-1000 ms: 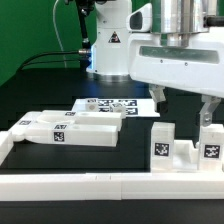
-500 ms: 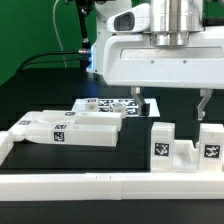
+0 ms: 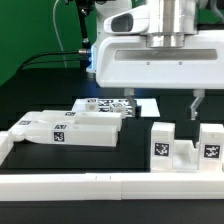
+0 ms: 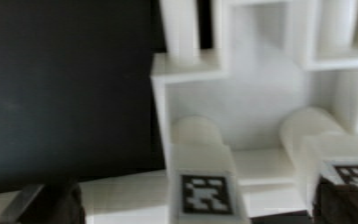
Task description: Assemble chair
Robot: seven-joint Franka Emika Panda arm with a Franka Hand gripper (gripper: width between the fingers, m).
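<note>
**tinkerbolt:** What's your arm up to right now? Holding anything?

**me:** Nope, nothing in hand. The fingers (image 3: 197,104) are spread wide and empty, hanging just above the two-block piece (image 3: 186,152) on the exterior view's right. I can't see them touching it. That piece is one of the white chair parts: a low base with two upright blocks, each with a black-and-white tag facing the camera. On the wrist cam I'm looking down onto it. Both blocks show with their tags, and the fingers are just dark blurs, one on each side of the piece. A couple of white bars (image 4: 185,30) run off past its far edge. I can't tell from here whether those bars belong to the same piece or only lie against it.

**tinkerbolt:** And the rest of the chair?

**me:** The flat slabs (image 3: 75,128) are bunched together on the exterior view's left. They lie flat on the black surface (image 3: 35,95), touching each other and well apart from the two-block piece. The marker board (image 3: 108,103) lies flat just behind them. The long white rail (image 3: 100,183) runs along the near edge, in front of everything.
</note>
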